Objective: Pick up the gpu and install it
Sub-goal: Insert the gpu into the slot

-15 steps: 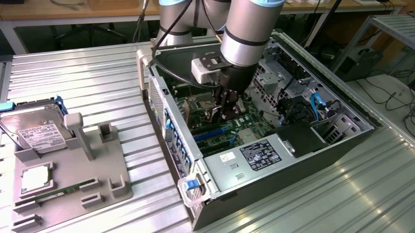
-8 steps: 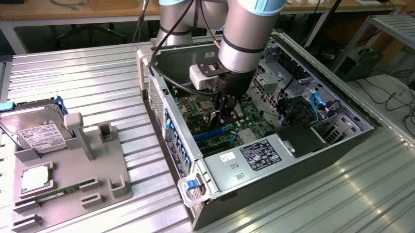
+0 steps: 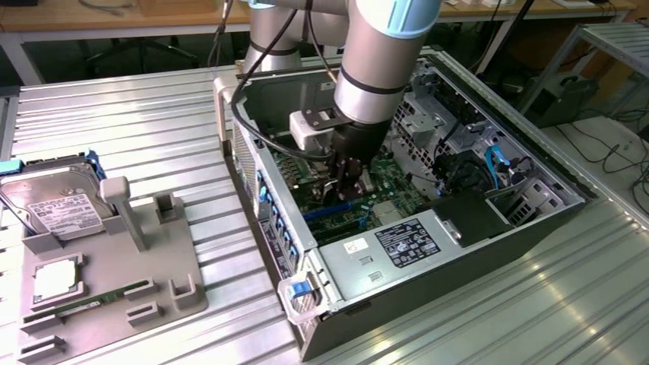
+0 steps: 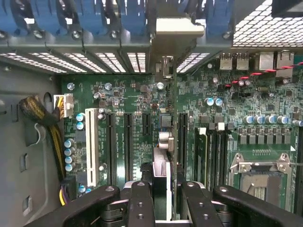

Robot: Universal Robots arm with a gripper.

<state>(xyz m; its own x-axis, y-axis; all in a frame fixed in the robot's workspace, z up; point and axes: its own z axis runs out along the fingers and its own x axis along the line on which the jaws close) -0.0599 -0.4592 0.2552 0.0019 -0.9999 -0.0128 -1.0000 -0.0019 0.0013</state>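
One robot arm (image 3: 370, 68) reaches down into one open computer case (image 3: 406, 220), which lies on its side on the ribbed metal counter (image 3: 121, 129).

One gpu (image 4: 165, 142) is present. In the wrist view it stands on edge above the motherboard (image 4: 137, 123), seen edge-on as a thin card. Its silver metal bracket (image 4: 174, 33) is at the end toward the case's rear wall with the blue slot clips (image 4: 90, 19). Its long axis runs from the pincer toward that rear wall, parallel to the expansion slots. It sits between the black slots, over the slot line at mid-board; whether it is fully seated cannot be told.

The pincer (image 4: 163, 194) is clenched on the gpu, its two black fingers (image 4: 140, 203) pressed on either side of the card's near end. In the exterior view the pincer (image 3: 348, 182) is down inside the case over the motherboard.

Counted on the board: one white slot (image 4: 92, 142), several black slots beside it, and one empty CPU socket (image 4: 262, 177).

Near the counter's edge at the exterior view's left stands one grey fixture tray (image 3: 112, 274), holding one silver hard drive (image 3: 56, 201), one CPU (image 3: 56, 275) and one narrow green RAM stick (image 3: 91, 298).
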